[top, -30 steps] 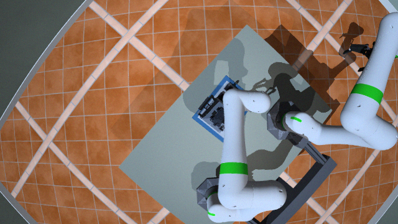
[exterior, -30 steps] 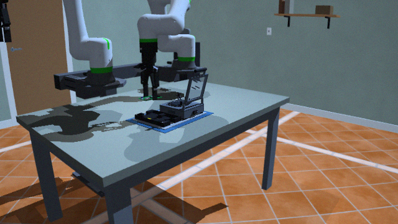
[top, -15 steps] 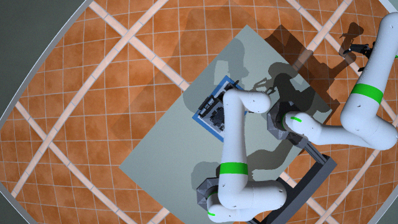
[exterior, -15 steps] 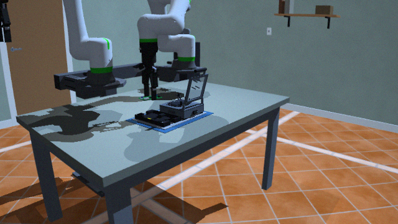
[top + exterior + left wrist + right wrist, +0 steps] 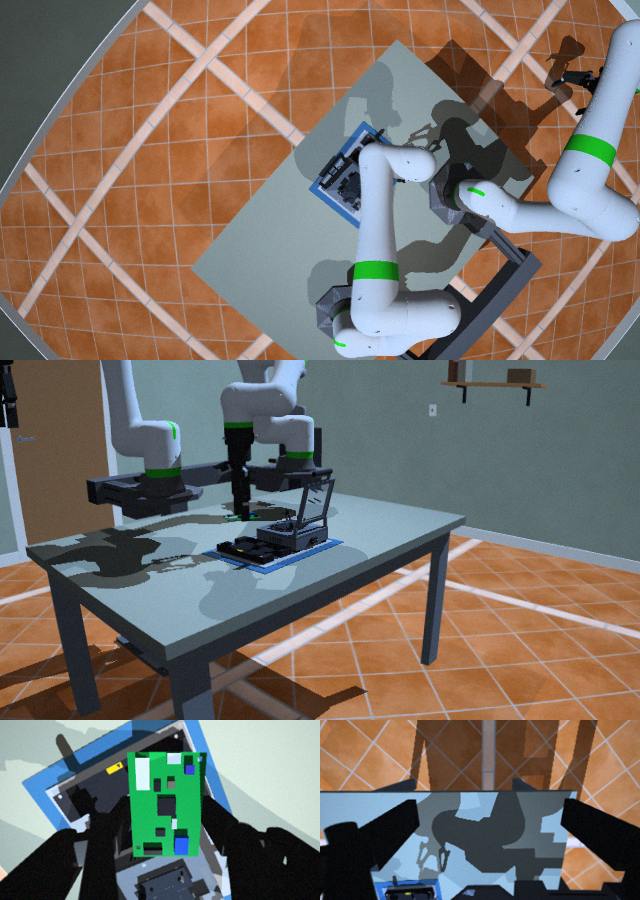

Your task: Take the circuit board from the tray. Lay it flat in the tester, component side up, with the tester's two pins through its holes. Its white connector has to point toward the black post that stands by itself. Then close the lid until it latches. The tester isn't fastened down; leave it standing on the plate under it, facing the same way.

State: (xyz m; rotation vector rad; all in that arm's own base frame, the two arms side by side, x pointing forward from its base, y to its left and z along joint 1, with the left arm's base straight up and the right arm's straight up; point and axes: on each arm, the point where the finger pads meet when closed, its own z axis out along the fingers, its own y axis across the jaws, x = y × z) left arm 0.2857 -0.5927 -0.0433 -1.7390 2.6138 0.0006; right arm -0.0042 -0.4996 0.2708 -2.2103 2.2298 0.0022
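Observation:
My left gripper is shut on the circuit board by its long edges. The board is held above the plate, component side up, turned relative to the tray. Its tall white connector is at the upper left in the left wrist view. The tester stands on the blue plate, its lid raised. The tray is beside it. I cannot tell which post stands alone. My right gripper is open and empty, beyond the table.
The left arm hides part of the plate in the top view. The table extends around the plate. A dark bar sticks out beyond the tray's edge over the plate's rim. The right arm reaches past the table's edge.

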